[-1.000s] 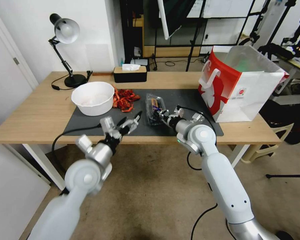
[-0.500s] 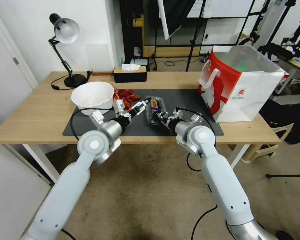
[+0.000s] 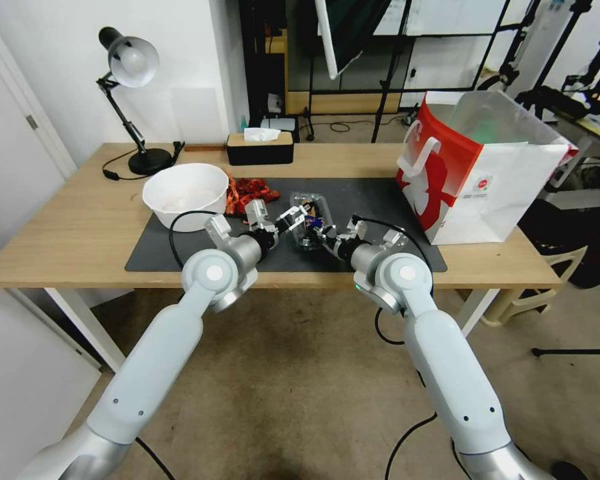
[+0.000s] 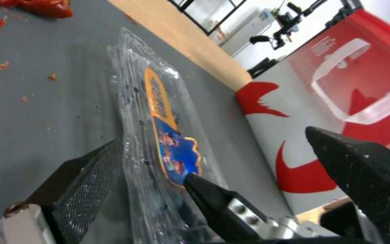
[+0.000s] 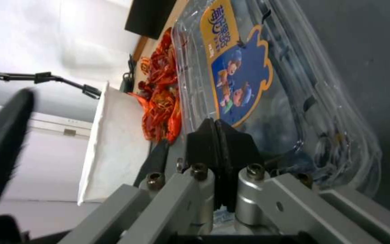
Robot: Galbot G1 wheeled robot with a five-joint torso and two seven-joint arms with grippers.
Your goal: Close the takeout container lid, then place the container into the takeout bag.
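Observation:
The takeout container point(image 3: 308, 212), a clear clamshell, lies on the dark mat; its lid point(image 5: 294, 84) with the orange and blue sticker point(image 4: 177, 156) faces up. At the container's near end, my right gripper point(image 3: 323, 233) is shut, its fingers pressed together on the plastic edge point(image 5: 215, 123). From the left my left gripper point(image 3: 295, 215) has come up against the container and stands open; in its wrist view one finger point(image 4: 91, 179) lies along the container's side and the other finger point(image 4: 362, 169) hangs beyond it. The red and white takeout bag point(image 3: 487, 173) stands open at the mat's right end.
A white bowl point(image 3: 185, 195) and a heap of red scraps point(image 3: 250, 193) sit left of the container. A black tissue box point(image 3: 260, 148) and a desk lamp point(image 3: 130, 67) stand at the table's back. Bare mat point(image 3: 373, 200) lies between container and bag.
My left arm has swung forward and to the right, from the table's front edge up to the container. The right gripper has stayed shut on the container's near end.

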